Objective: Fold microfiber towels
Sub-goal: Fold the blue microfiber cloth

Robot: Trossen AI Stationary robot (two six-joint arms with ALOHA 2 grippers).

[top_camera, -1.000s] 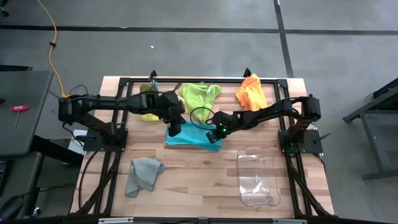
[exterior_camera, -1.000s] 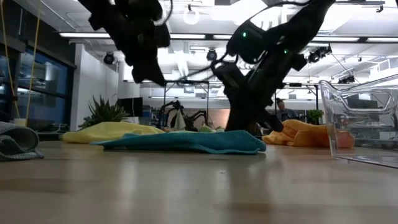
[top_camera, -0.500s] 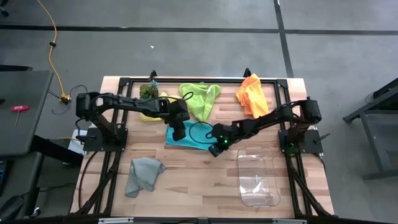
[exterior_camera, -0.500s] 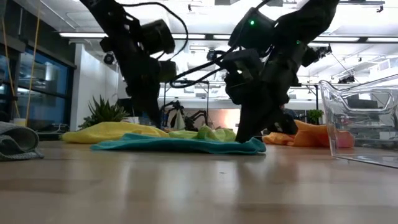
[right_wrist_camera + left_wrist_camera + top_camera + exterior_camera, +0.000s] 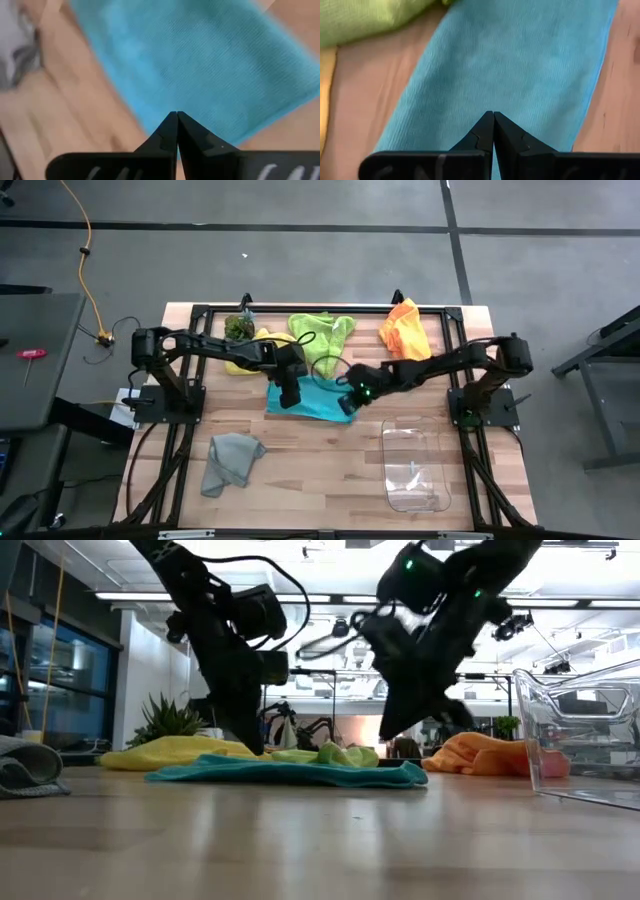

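Towels are mostly unfolded: teal towel [image 5: 305, 398] lies flat mid-frame under left gripper [image 5: 289, 397] and right gripper [image 5: 346, 404], both jaws together, empty.

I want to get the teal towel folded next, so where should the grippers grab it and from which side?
Probably at the two near corners, from above. The teal towel lies flat on the table, so only a thin edge can be pinched. The left gripper and right gripper, both shut and holding nothing, are already above its left and right ends.
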